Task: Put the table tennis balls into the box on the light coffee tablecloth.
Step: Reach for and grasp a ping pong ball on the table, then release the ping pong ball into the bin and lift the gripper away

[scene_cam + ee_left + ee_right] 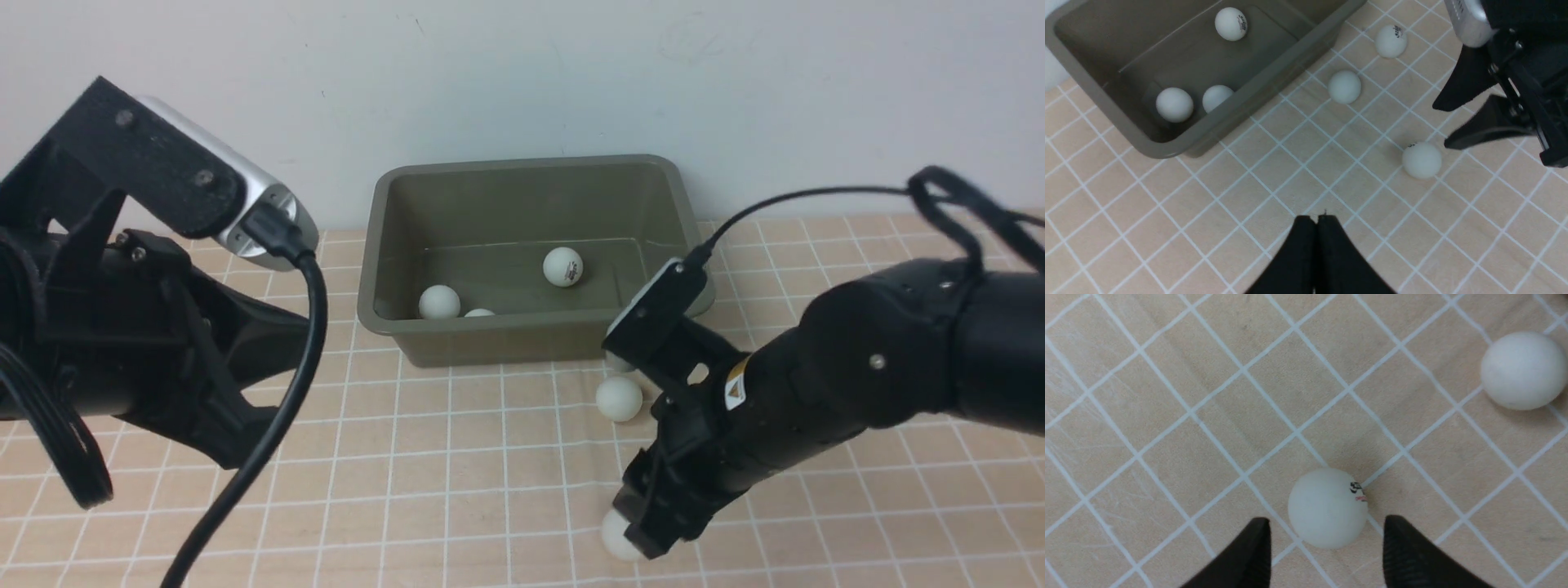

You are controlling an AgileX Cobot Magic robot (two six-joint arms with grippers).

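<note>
The olive-green box (490, 331) stands at the back of the light coffee tablecloth (457, 457) with three table tennis balls in it (562, 266) (439, 301) (479, 313). Three more balls lie on the cloth in front of its right corner; one (619, 398) lies free and one (618, 364) is partly hidden by the right wrist. My right gripper (1327, 520) is open, low over the cloth, its fingertips (1390, 522) still above the nearest ball (1327, 507). My left gripper (1316, 218) is shut and empty, hovering left of the balls.
In the right wrist view a second ball (1522, 370) lies beyond the nearest one. A pale wall (522, 73) rises just behind the box. The left arm (163, 351) and its cable (310, 327) hang over the cloth's left side.
</note>
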